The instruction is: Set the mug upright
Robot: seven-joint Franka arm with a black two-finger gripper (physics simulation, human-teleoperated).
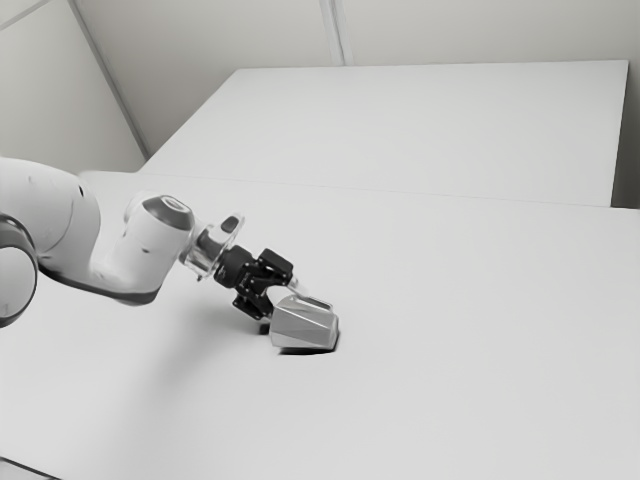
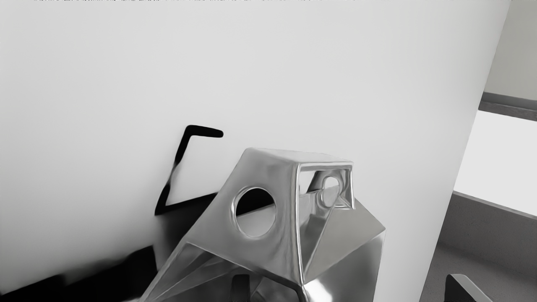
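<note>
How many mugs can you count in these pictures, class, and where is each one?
1: the silver mug, by the tips of the pincer, over the white table.

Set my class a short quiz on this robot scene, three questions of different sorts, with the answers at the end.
1. Multiple choice: from where does the arm reach in, in the exterior view?
A) The exterior view's right
B) The exterior view's left
C) The exterior view's bottom edge

2. True or false: the gripper is open, its two fingers standing apart.

3. Fill in the blank: in the wrist view, a pale grey wall of the mug has a ______ hole in it.

Key: 1 B; 2 true; 3 round.
</note>
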